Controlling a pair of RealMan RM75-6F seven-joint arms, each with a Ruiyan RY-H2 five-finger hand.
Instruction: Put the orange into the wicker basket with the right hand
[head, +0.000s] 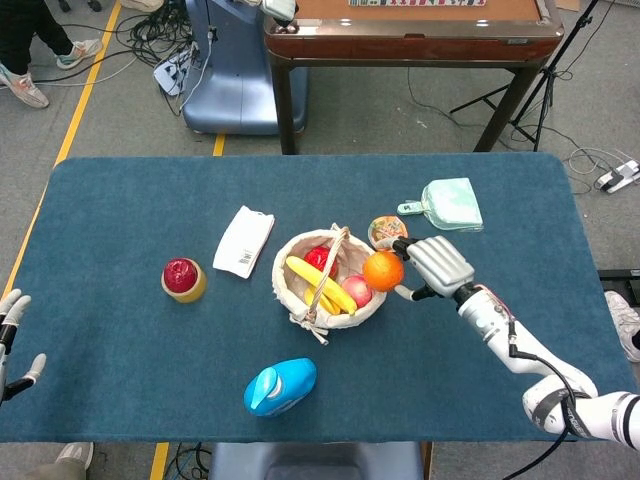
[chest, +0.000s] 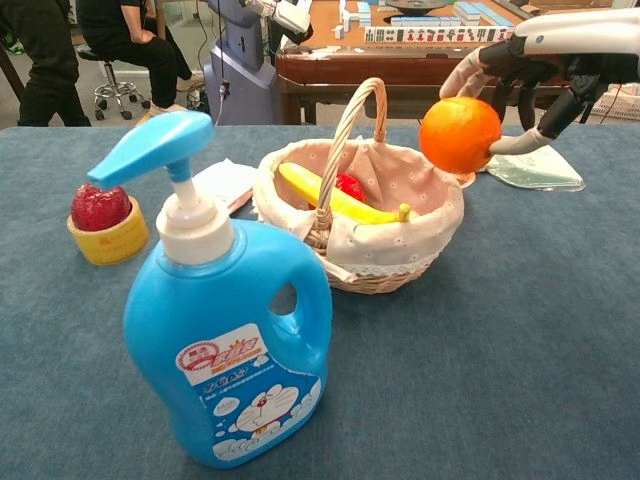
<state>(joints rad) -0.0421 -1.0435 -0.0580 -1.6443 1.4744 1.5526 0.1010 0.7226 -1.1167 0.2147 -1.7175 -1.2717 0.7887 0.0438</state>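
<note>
My right hand (head: 436, 268) (chest: 540, 62) holds the orange (head: 383, 271) (chest: 460, 134) in the air, just above the right rim of the wicker basket (head: 296, 291) (chest: 372, 258). The basket stands mid-table with a tall handle and a floral cloth lining. Inside it lie a banana (head: 319, 283) (chest: 335, 199), a red fruit (head: 319, 258) and a pinkish apple (head: 356, 291). My left hand (head: 12, 335) rests at the table's front left corner with its fingers apart and nothing in it.
A blue pump bottle (head: 281, 386) (chest: 228, 320) lies near the front edge. A red fruit in a yellow cup (head: 184, 279) (chest: 104, 222) and a white packet (head: 244, 241) sit left of the basket. A round snack cup (head: 383, 231) and a pale green dustpan (head: 452, 204) lie behind my right hand.
</note>
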